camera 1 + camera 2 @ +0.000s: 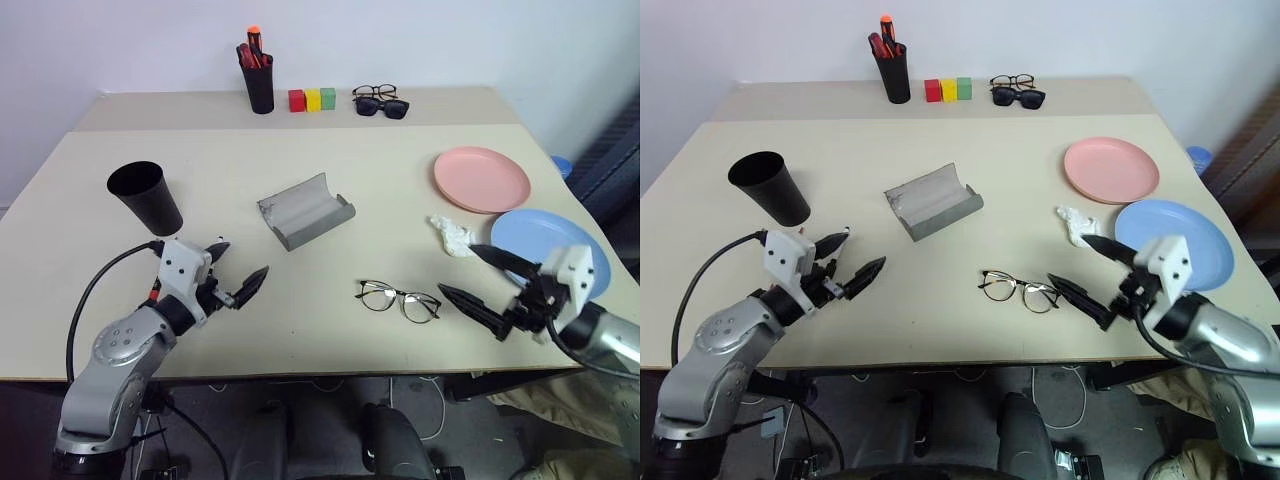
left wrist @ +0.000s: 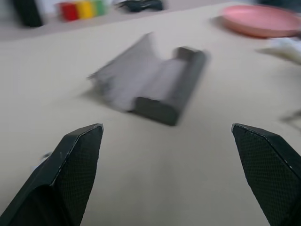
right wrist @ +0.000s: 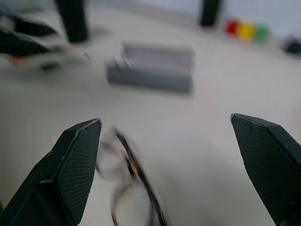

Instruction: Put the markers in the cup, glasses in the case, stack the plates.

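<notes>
1. Beige table point(image 1: 300, 330) against a plain white wall, with all the stuff spread out on top.
2. Left gripper point(image 1: 236, 272) hangs over the table with its fingers spread wide and nothing in them. Right gripper point(image 1: 482, 282) is the same deal, wide open and empty.
3. Pink plate point(image 1: 481, 178) sits well beyond the right gripper, and the light blue plate point(image 1: 545, 240) is just past it, partly behind the fingers. The two plates lie side by side, not stacked.
4. Grey case point(image 1: 305, 210) lies open, ahead of the left gripper and off toward the middle.
5. Black cup point(image 1: 146, 197) stands near the left gripper, just beyond it on the outer side.
6. Wire-rimmed glasses point(image 1: 398, 299) lie on the table just beside the right gripper's lower fingertip, between the two grippers.
7. White crumpled scrap point(image 1: 452, 235) sits just past the right gripper.
8. Far back: pen holder point(image 1: 260, 88) with red markers, coloured blocks point(image 1: 312, 99), sunglasses point(image 1: 383, 106).
</notes>
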`<state>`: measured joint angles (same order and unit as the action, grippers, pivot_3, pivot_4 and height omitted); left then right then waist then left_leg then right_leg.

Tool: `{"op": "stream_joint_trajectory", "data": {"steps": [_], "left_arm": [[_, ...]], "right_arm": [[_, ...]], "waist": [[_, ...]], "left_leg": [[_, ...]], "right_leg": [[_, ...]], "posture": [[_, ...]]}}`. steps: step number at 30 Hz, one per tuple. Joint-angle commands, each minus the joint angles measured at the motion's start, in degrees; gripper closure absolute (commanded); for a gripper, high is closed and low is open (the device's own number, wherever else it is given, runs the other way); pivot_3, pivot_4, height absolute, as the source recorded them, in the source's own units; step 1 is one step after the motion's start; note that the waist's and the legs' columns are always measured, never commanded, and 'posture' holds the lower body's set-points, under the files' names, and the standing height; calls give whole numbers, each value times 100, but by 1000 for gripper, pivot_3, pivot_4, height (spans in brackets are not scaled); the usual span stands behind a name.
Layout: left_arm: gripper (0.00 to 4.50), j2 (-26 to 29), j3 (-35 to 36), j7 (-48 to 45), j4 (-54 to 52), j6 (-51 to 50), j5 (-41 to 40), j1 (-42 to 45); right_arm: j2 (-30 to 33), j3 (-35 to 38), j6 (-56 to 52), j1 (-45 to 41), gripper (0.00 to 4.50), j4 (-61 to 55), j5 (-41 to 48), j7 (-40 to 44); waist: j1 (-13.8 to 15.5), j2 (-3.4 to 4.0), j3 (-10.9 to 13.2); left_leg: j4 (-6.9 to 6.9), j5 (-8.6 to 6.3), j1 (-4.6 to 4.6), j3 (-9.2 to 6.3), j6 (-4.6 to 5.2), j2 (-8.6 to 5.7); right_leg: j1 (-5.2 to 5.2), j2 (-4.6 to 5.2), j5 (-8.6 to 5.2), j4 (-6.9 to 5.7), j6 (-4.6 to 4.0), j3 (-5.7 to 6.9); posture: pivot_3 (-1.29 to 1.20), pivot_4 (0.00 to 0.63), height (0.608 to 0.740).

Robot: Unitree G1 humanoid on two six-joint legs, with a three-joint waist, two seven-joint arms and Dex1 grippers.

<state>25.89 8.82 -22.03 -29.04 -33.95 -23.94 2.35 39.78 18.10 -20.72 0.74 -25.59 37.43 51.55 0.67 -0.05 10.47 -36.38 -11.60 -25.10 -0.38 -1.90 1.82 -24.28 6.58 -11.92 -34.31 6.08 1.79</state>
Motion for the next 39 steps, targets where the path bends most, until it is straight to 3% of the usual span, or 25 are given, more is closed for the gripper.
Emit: {"op": "stream_joint_trajectory", "data": {"steps": [1, 8, 15, 22, 25, 32, 35, 39], "left_arm": [[0, -72, 273, 890, -232, -1248, -91, 742], [0, 55, 572, 1384, 709, -3660, -310, 2478], [0, 5, 614, 1634, 1658, -4534, -44, 3314], [0, -86, 386, 1741, 2773, -4770, 292, 3735], [843, -204, 401, 1764, 3052, -4853, 366, 3909], [4448, -323, 526, 1625, 3118, -5108, 385, 3975], [4448, -381, 623, 1553, 2819, -5329, 320, 3888], [4448, 409, -561, 567, 1118, -4643, -49, 3261]], "right_arm": [[59, -597, -10, -692, 40, 100, 108, 480], [-35, -1204, 194, -1297, 40, 532, -36, 1094], [-103, -1232, 722, -1222, 40, 946, -313, 1360], [-162, -1169, 1018, -893, 40, 921, -404, 1312], [-159, -1141, 1047, -815, 0, 865, -393, 1248], [-117, -1082, 1090, -730, 0, 860, -395, 1161], [-136, -1121, 1098, -790, 0, 926, -421, 1145], [-190, -1168, 1125, -939, 0, 1087, -473, 1138]], "waist": [[12, -15, 6], [3, -56, 15], [-2, -70, 22], [2, -70, 23], [9, -71, 23], [6, -70, 22], [6, -70, 22], [-33, -75, 25]], "left_leg": [[0, 0, 0, -2, 0, 0], [-3, 1, -4, -13, 1, -7], [-2, 2, 1, -14, 1, -6], [-2, 5, 3, -13, -4, -6], [-3, 7, 4, -14, -8, -6], [-2, 9, 7, -14, -11, -6], [-2, 9, 7, -13, -13, -6], [5, 10, 8, -12, -15, -6]], "right_leg": [[2, -2, 1, -1, 3, 0], [7, -6, 12, -6, 3, 0], [6, -7, 14, -15, 7, 0], [5, -8, 16, -20, 7, 0], [7, -8, 16, -21, 7, 0], [7, -7, 23, -24, 18, -1], [8, -7, 22, -24, 16, -1], [4, -7, 21, -25, 14, -5]], "posture": [[0, 150, 740], [0, 150, 740], [0, 150, 740], [0, 150, 740], [0, 150, 740], [0, 150, 740], [0, 150, 740], [0, 150, 740]]}}
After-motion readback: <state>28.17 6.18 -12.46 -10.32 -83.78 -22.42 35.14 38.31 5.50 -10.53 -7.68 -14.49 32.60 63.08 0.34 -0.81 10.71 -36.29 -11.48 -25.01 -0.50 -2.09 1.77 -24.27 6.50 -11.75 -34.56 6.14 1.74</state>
